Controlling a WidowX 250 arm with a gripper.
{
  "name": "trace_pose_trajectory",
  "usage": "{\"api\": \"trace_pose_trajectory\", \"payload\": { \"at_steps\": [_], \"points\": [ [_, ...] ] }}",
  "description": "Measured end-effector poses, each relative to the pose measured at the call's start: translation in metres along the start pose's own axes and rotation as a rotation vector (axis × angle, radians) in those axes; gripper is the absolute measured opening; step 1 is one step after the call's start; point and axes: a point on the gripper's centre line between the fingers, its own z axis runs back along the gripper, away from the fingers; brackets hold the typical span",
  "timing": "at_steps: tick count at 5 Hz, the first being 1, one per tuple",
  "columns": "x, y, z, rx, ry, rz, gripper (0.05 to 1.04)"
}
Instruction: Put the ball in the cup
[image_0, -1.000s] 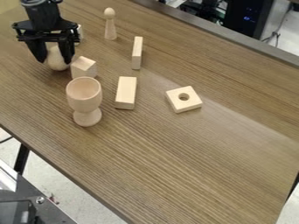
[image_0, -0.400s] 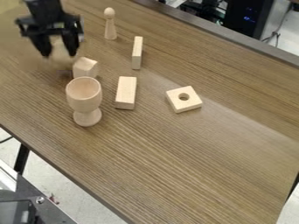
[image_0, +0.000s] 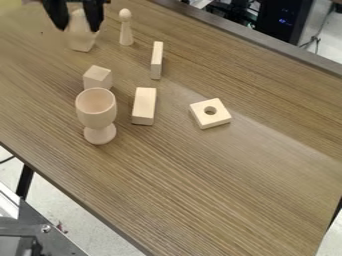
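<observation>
Black against the wood-grained bench, at the upper left of the camera view: the hand, close to the top edge and pointing downward. Holds the pale wooden ball between two fingers, one on either side, parted by about the width of the ball. Just below the ball in the view, a pale, faceted block, partly overlapped; hard to tell the exact border between the two. For the ball, a place in the grip, outside the cup and well apart from it.

Left of centre, the cup: wooden, upright on a round foot, bowl open upward. Just behind it, a small cube, lower part partly hidden by the rim; cannot tell whether touching. Right of the cup, near but apart, a rectangular block, lying lengthwise away from the camera. Beyond that, a slimmer block. Farther back, to the right of the hand, an upright peg with a rounded head. Farthest right among the wooden pieces, a square block, lying flat, with a round hole through the middle. Past the far edge of the bench, at the upper right, dark equipment with small blue lights.
</observation>
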Motion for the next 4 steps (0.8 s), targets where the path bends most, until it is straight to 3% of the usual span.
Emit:
{"api": "trace_pose_trajectory", "payload": {
  "at_steps": [1, 2, 3, 4],
  "points": [
    [-0.012, -0.014, 0.002, 0.002, 0.074, -0.02, 0.7],
    [-0.026, -0.023, 0.011, 0.052, 0.125, -0.037, 0.7],
    [-0.047, -0.027, 0.019, 0.056, 0.152, -0.009, 0.7],
    [-0.06, -0.028, 0.028, 0.057, 0.142, 0.031, 0.7]
  ]
}}
